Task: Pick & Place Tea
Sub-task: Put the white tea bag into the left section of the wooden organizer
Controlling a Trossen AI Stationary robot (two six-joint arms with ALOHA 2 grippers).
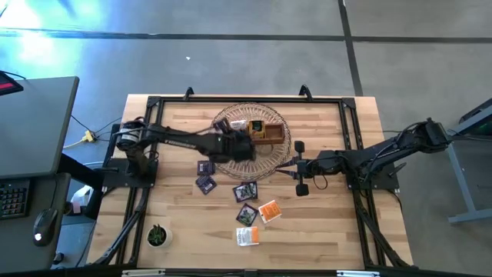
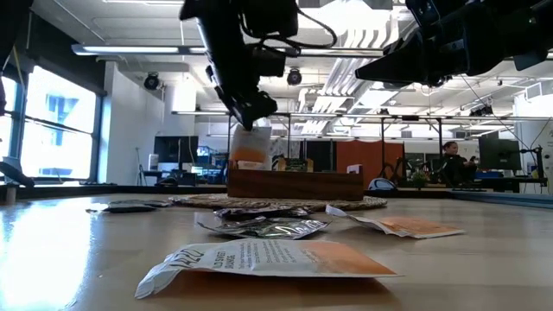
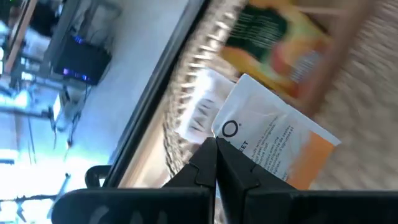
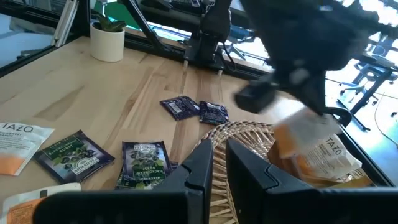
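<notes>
Left claw (image 3: 216,163) pinched a sachet (image 3: 273,149) shut, hanging just above the box (image 2: 294,184) in the basket (image 4: 249,146).

Wooden tabletop (image 1: 184,231) carrying a basket, loose sachets and a plant

A round wicker basket (image 1: 281,131) is sitting at the far middle. Dark tea sachets (image 1: 206,184) are lying near it on the bare wood, with orange-and-white ones (image 1: 269,210) nearer the front edge. A small potted plant (image 1: 157,235) is standing at the near left corner.
</notes>
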